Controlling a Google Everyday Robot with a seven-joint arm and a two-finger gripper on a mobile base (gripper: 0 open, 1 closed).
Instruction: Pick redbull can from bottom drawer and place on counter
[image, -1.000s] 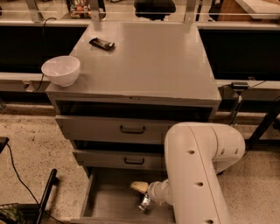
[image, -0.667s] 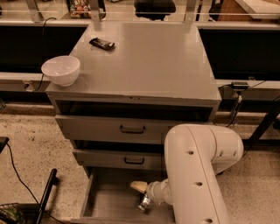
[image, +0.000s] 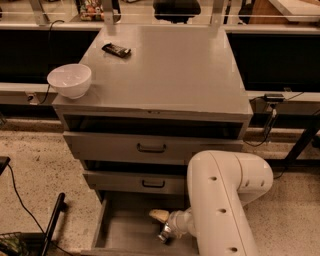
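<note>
The bottom drawer (image: 117, 232) is pulled open at the foot of the grey cabinet, plain grey inside. My white arm (image: 225, 200) bends down into it from the right. My gripper (image: 162, 226) is low inside the drawer, near its middle. A small shiny silver piece (image: 164, 234) sits right at the gripper; it may be the end of the redbull can, but I cannot tell. No blue panel shows. The counter (image: 170, 70) is the cabinet's broad flat grey top.
A white bowl (image: 69, 80) stands at the counter's front left corner. A dark flat snack bar (image: 116, 50) lies at the back left. The two upper drawers (image: 151, 148) stand slightly open. A black pole (image: 52, 222) and cables lie on the speckled floor at left.
</note>
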